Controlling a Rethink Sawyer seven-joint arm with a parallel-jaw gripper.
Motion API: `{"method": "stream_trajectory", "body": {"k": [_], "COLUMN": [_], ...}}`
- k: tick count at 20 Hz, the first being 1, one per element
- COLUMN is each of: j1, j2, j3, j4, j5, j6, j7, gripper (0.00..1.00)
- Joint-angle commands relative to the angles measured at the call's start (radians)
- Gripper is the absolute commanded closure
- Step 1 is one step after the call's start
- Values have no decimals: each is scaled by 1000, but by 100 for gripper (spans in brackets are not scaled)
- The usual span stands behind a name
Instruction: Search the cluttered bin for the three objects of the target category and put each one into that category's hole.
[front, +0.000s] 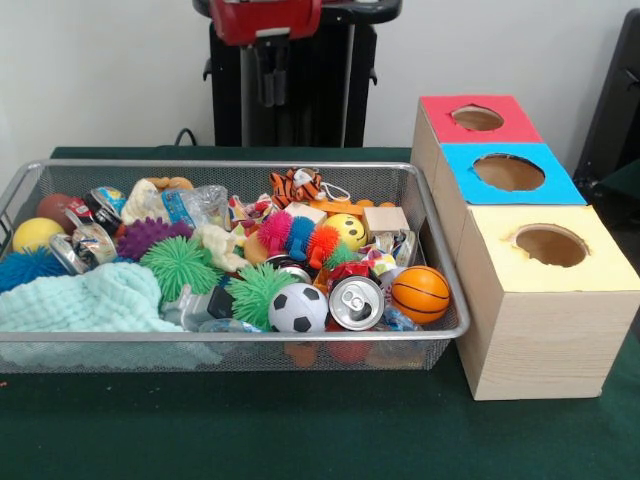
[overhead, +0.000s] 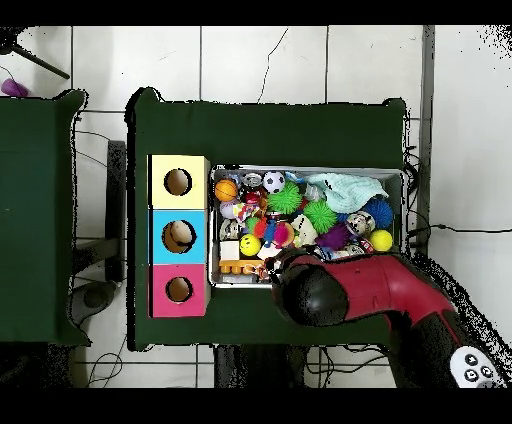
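Wire-mesh bin on the left sat packed: spiky balls, soccer ball, can lying with its top facing the camera, basketball. Target category's anyone's guess. Pincer hung above the bin's back edge; it was closed. On the right, the blue hole seemingly had something in it already.

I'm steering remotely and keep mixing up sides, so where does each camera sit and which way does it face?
Front view: sits across the table, facing the robot; it sees the wire bin, three boxes at picture right, and the gripper hanging at the top.
Overhead view: looks straight down; the red arm enters from the bottom, boxes at picture left.
Both share the bin, basketball and soccer ball, turned half round.
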Motion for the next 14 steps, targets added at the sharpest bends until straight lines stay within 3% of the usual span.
{"method": "stream_trajectory", "body": {"k": [1, 5, 14], "j1": [-35, -51, -105], "j2": [74, 100, 202], "j3": [27, 43, 119], "j4": [-127, -157, -268], "j5": [-60, -67, -92], "j6": [75, 89, 189], "j7": [-169, -209, -422], "gripper": [100, 100, 100]}}
